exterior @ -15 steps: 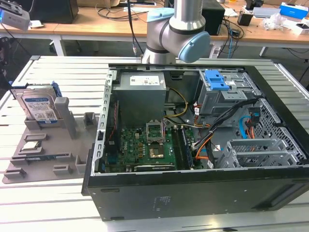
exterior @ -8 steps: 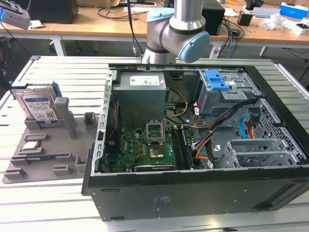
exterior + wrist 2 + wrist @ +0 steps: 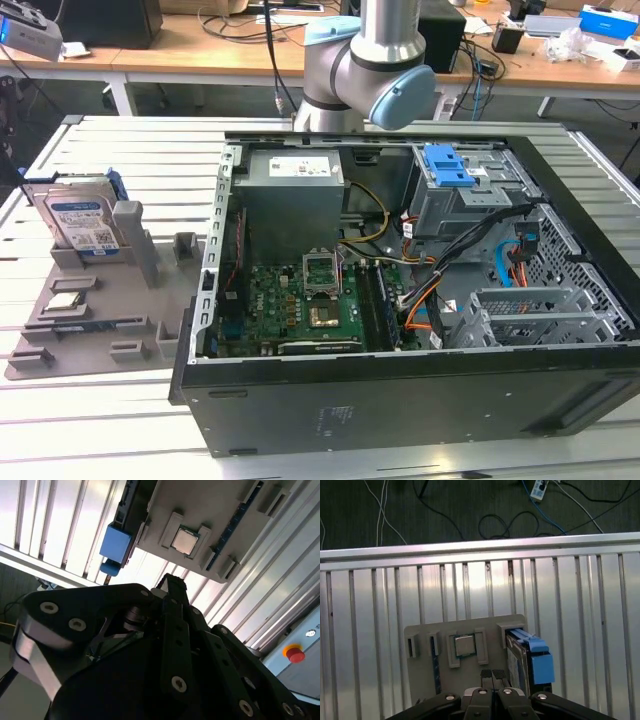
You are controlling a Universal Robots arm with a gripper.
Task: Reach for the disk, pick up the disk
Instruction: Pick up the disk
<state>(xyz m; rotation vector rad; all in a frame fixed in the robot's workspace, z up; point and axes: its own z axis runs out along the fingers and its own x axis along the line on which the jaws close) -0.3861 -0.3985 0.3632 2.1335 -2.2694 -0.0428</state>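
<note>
The disk (image 3: 84, 218) stands on edge in a slot at the back of a grey holder tray (image 3: 150, 300), at the exterior view's left. It is silver with a white-and-blue label and blue side rails. In both wrist views I look down on it: its thin edge and blue rail (image 3: 536, 661) (image 3: 114, 547) stick up from the tray. My gripper (image 3: 492, 674) hovers well above the tray, beside the disk, fingertips pressed together with nothing between them. In the second wrist view its dark fingertips (image 3: 171, 581) point toward the tray.
A small square processor chip (image 3: 465, 645) (image 3: 184, 540) lies in a tray pocket beside the disk. An open computer case (image 3: 400, 280) takes up the middle and the exterior view's right of the slatted metal table (image 3: 110, 420). A red stop button (image 3: 295, 654) sits off the table edge.
</note>
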